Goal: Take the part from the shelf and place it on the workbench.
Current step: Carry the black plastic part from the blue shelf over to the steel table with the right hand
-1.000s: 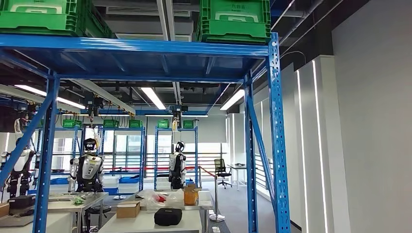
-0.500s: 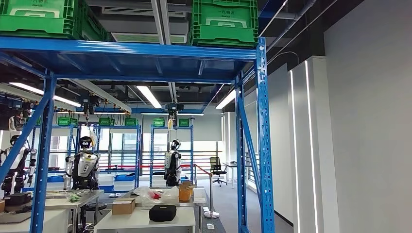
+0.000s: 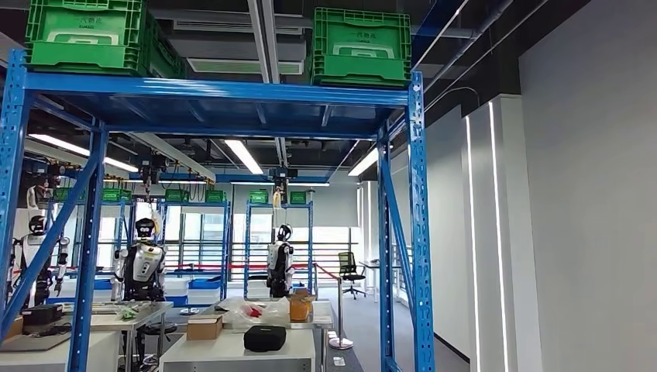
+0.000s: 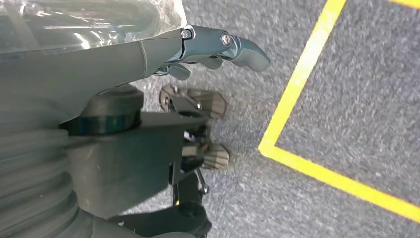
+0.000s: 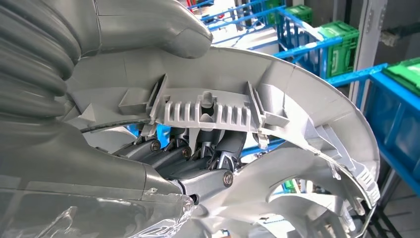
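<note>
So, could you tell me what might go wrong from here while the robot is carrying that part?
The right hand holds the large silver part by one ribbed edge, with most of the part reaching past the fingers, so it could tilt or slip. The blue shelf post stands close ahead, and the wide part might clip it. The left hand hangs open over the floor, giving no support.

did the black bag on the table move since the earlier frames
No. The black bag keeps its place beside the cardboard box on the white table; the whole scene shifted together, so the camera moved.
</note>
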